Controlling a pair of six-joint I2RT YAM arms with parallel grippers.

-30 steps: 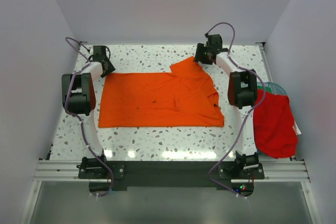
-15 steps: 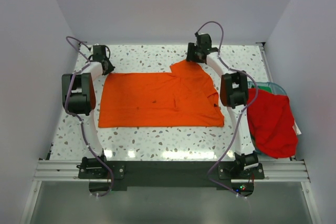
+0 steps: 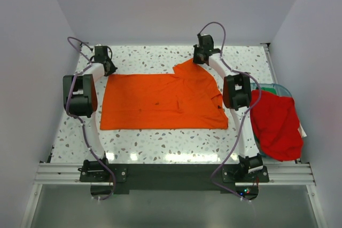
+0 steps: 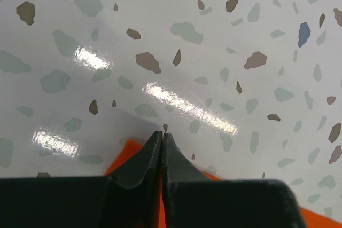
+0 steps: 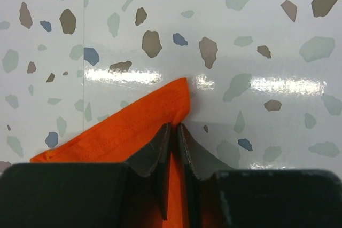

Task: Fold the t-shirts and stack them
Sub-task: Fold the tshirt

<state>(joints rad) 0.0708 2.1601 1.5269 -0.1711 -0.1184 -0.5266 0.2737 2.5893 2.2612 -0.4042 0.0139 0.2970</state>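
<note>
Speckled table, two arms reaching to its far side.

Orange shirt lies spread flat across the middle of the table, long side running left to right. One sleeve pokes up toward the far edge. A few faint dark specks show near the shirt's centre.

Left gripper sits at the shirt's far left corner. Its wrist view shows the left gripper with fingers pressed tight together, tips meeting. Orange cloth shows on both sides of them, with a thin orange sliver between them lower down. It looks pinched onto that corner.

Right gripper is down at the tip of the raised sleeve. Close up, the right gripper has its fingers drawn in to a narrow slit with orange cloth in the gap. The sleeve's point reaches just past the fingertips onto bare table.

Red shirt is heaped at the right edge, well apart from the orange one. It is draped over a clear bin whose teal rim shows behind it.
</note>
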